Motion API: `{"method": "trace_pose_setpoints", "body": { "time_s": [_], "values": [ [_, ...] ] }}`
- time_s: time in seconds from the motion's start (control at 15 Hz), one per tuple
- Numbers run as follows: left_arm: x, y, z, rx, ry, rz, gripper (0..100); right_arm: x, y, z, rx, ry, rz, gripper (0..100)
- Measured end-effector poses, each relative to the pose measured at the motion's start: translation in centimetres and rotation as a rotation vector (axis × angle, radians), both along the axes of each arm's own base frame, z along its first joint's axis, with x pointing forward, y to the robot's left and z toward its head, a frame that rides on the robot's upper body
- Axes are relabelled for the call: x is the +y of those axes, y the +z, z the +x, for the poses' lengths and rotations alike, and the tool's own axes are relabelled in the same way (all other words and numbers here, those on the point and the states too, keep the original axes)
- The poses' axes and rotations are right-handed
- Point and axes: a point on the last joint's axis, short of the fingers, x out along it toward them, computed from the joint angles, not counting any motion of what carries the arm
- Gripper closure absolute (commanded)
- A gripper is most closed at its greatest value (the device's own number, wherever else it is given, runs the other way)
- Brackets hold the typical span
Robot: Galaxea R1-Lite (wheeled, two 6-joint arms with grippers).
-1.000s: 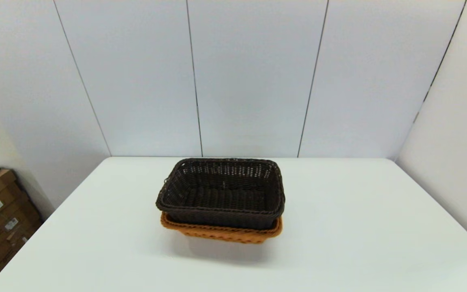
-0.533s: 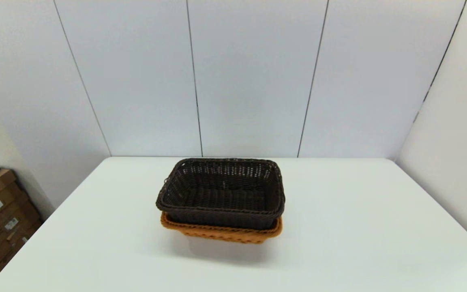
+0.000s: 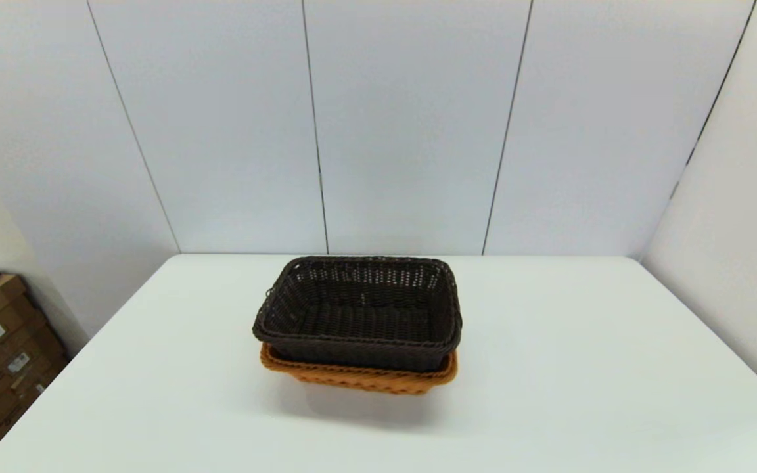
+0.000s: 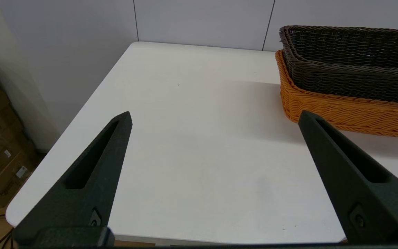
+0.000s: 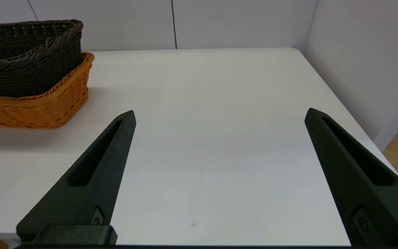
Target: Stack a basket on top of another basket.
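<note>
Nothing is seen to have changed across the last second: the head view is identical, no arm in it, nothing shifted. The white counter (image 3: 549, 368) carries only the stack, set near its middle. The dark basket (image 3: 359, 309) is nested in the orange basket (image 3: 359, 380), level, rims roughly lined up, with only the orange rim and a strip of its wall showing below. The stack is judged done; no further move seems called for, and the stillness fits a finished task. The left gripper (image 4: 214, 117) is parked off the near left edge of the counter, fingers spread wide, holding nothing, well apart from the baskets. The right gripper (image 5: 219, 114) is parked likewise at the near right, fingers wide apart and empty.
</note>
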Motion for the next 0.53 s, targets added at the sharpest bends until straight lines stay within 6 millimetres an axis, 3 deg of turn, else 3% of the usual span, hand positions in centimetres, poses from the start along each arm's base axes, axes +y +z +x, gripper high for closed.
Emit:
{"method": "trace_pose_setpoints", "body": {
  "time_s": [0.53],
  "values": [
    [0.00,-0.01,0.00,0.001,0.000,0.000,0,0.00,0.00,0.00,0.000,0.000,0.001,0]
  ]
}}
